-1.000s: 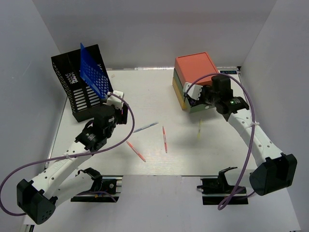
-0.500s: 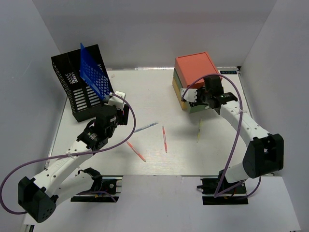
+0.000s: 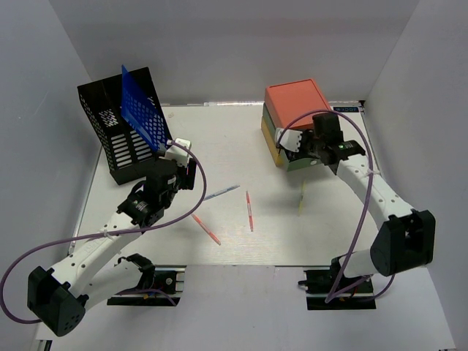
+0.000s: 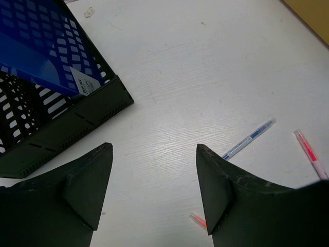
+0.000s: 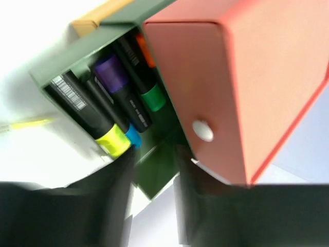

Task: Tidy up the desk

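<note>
The white desk (image 3: 241,139) holds several loose pens: a blue pen (image 3: 221,192), a red one (image 3: 249,210), an orange one (image 3: 205,229) and a yellow one (image 3: 301,197). My left gripper (image 3: 183,157) is open and empty above bare desk (image 4: 180,67) next to the black file rack (image 4: 67,123); it also shows in the left wrist view (image 4: 154,190). My right gripper (image 3: 292,142) is at the stacked drawer box (image 3: 296,102). In the blurred right wrist view the gripper (image 5: 154,206) is closing on the front of the pulled-out green drawer (image 5: 154,170), which contains markers (image 5: 110,139).
The black mesh rack (image 3: 117,146) at the far left holds a blue folder (image 3: 142,117). The orange top drawer (image 5: 247,77) has a white knob (image 5: 203,130). The blue pen (image 4: 249,139) and red pen (image 4: 308,152) lie right of my left fingers. White walls enclose the desk.
My right gripper has shifted slightly left along the drawer box and its arm has swung. My left arm has barely moved. The pens lie where they were.
</note>
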`<action>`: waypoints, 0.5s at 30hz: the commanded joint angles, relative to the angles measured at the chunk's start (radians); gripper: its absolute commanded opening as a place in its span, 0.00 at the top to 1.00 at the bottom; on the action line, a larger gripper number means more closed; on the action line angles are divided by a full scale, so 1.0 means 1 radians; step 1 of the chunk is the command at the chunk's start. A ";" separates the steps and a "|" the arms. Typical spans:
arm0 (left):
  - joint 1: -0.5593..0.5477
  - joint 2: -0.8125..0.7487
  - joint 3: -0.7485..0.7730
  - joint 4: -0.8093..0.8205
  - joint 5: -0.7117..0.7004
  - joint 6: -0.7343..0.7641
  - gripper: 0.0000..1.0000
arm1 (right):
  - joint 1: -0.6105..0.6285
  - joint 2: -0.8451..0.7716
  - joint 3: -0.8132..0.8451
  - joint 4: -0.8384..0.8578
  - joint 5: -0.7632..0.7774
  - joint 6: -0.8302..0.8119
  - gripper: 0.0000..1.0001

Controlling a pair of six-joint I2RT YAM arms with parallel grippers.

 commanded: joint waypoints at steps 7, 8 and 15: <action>-0.004 -0.019 -0.016 0.033 0.026 0.006 0.26 | -0.081 -0.201 -0.084 0.045 -0.308 0.828 1.00; -0.004 -0.016 -0.019 0.032 0.030 0.006 0.26 | -0.087 -0.208 -0.108 0.050 -0.342 0.873 1.00; -0.004 0.002 -0.016 0.025 0.032 0.006 0.27 | -0.198 -0.266 -0.228 0.114 -0.374 1.117 1.00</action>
